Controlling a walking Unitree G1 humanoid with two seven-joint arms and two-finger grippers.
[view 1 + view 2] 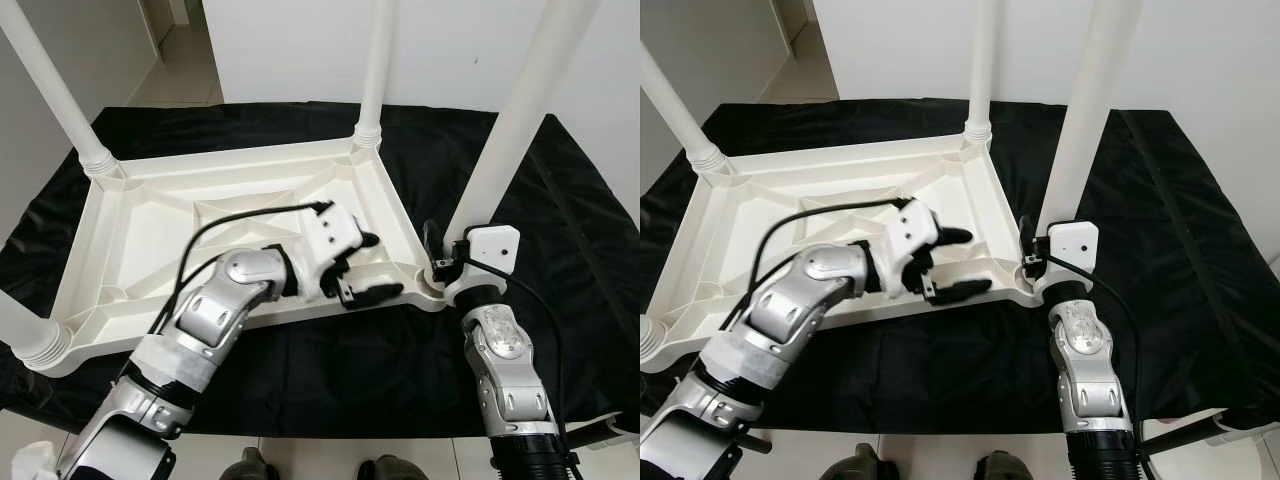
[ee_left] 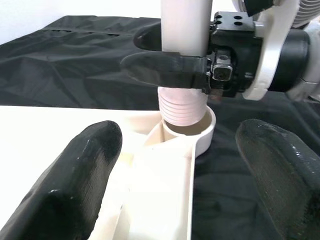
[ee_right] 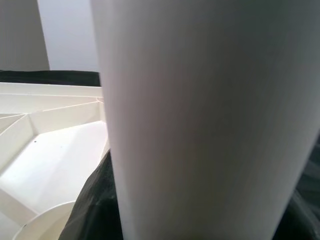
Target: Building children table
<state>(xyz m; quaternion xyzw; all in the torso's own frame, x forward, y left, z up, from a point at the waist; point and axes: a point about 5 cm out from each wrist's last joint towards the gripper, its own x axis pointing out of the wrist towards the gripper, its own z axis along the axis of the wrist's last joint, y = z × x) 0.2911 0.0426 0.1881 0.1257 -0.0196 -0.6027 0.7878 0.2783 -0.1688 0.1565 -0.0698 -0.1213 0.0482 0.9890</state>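
Three white legs are standing up from the upturned children's table top point(image 1: 150, 235), which is lying on a black cloth point(image 1: 560, 200). The right tool point(image 2: 172, 60) is clenching the near right leg point(image 1: 510, 130) just above its threaded end, which is just over the corner socket point(image 2: 192, 135). Keeping that leg plumb while turning should seat it without cross-threading. The left tool point(image 1: 355, 268) is hovering released over the tray rim beside the socket, crowding the corner.
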